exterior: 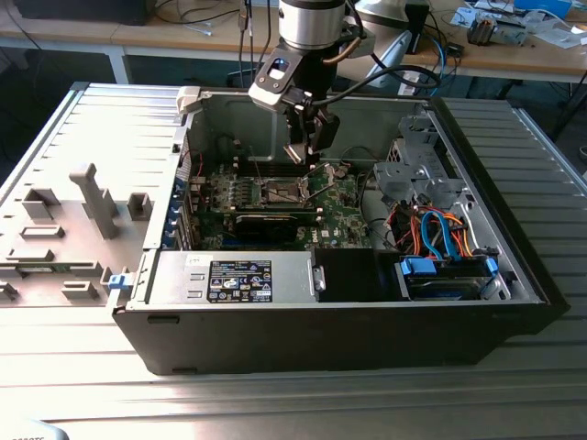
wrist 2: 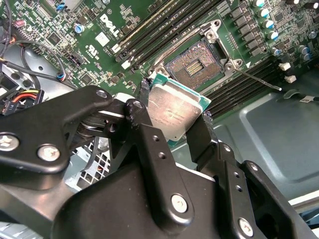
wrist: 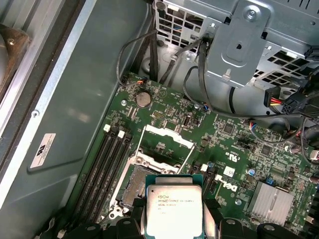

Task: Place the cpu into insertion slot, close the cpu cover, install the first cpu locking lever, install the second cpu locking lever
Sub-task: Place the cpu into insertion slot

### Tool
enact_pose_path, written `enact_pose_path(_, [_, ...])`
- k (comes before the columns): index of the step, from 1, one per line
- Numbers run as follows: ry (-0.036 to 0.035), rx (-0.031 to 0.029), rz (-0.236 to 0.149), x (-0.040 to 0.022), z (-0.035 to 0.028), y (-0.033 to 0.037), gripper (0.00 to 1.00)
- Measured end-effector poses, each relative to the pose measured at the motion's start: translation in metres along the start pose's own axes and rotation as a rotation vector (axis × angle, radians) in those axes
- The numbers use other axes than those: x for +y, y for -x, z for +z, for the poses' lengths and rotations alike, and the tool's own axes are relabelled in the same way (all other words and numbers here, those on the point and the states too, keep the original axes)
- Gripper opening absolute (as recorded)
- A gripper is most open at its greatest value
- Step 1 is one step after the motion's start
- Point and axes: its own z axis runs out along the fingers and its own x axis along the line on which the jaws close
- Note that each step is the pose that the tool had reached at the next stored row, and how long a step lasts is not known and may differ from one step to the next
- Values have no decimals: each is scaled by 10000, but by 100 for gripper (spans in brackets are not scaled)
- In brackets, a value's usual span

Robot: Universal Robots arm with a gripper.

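Observation:
My gripper (exterior: 310, 156) hangs inside the open computer case, just above the green motherboard (exterior: 344, 206). It is shut on the cpu (wrist 2: 174, 112), a flat square chip with a silvery top, held by two opposite edges between the black fingers (wrist 2: 142, 117). The cpu (wrist: 173, 209) hovers over the near edge of the insertion slot (wrist: 130, 188), apart from it. The slot's dark centre (wrist 2: 197, 64) lies bare. The cpu cover (wrist: 167, 143), a thin silver frame, stands swung open to the right of the slot. A thin wire locking lever (wrist 2: 259, 79) sticks out sideways from the socket.
Black memory slots (wrist: 102, 164) run beside the socket. A long black card (exterior: 266, 222) and the grey power supply (exterior: 238, 280) lie toward the case front. The metal drive cage (exterior: 422, 174) and orange and blue cables (exterior: 440, 234) fill the exterior view's right.

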Motion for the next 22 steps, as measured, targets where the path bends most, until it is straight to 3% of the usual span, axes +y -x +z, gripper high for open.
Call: enact_pose_path(22, [-2, -8, 187, 0, 6, 0, 54])
